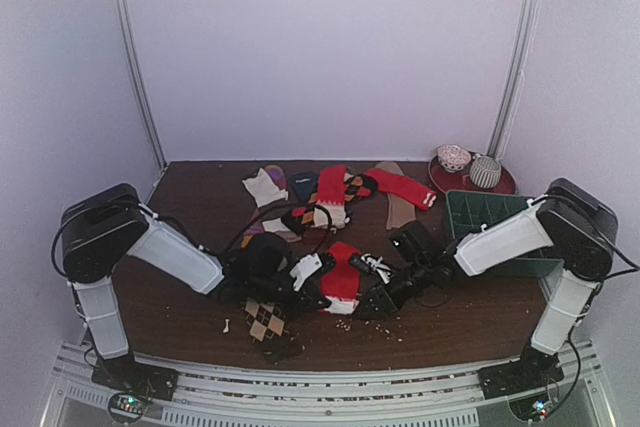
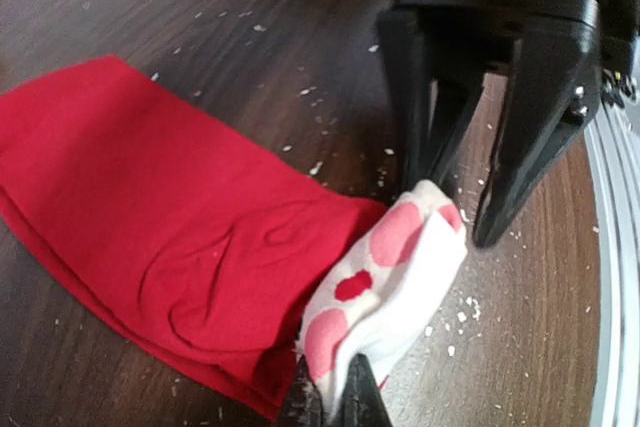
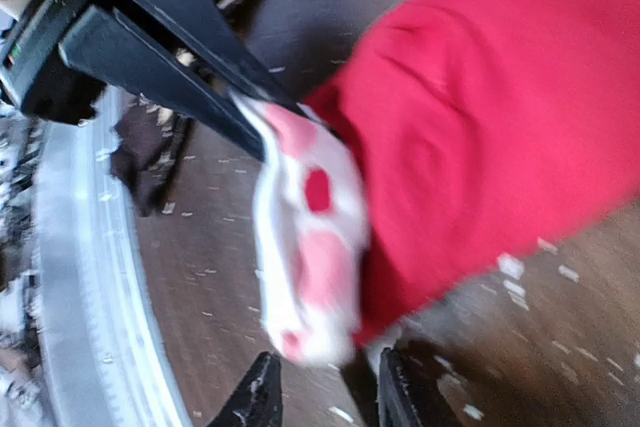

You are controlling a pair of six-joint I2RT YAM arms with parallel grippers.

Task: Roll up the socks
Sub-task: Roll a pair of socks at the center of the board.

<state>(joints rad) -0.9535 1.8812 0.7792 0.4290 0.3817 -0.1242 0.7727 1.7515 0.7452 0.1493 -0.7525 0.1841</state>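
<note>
Nearest the front edge of the table (image 1: pixel 470 319), left of centre, the argyle sock (image 1: pixel 265 319) lies unheld; just beyond it, at mid-table, the red sock (image 2: pixel 150 217) lies spread on the wood; its white end (image 2: pixel 390 287), blotched pink and red, is bunched up and raised between the two arms. Left end effector (image 2: pixel 330 402): together, pinched on the near edge of that white end; right end effector (image 3: pixel 325 402): fingers apart, one tip touching the far side of the white end, nothing gripped. Step in hand, as I read it from here: starting the roll at the red sock's white end, with no turn made yet. The next move calls for that end to be turned over onto the red body and kept tight, with the free end effector steadying the cloth so it does not drag. Further back: a loose heap of other socks (image 1: pixel 330 192); at far right a green bin (image 1: pixel 480 212) and a red plate (image 1: pixel 440 185) with two bowls (image 1: pixel 470 165), all well apart from the work.
</note>
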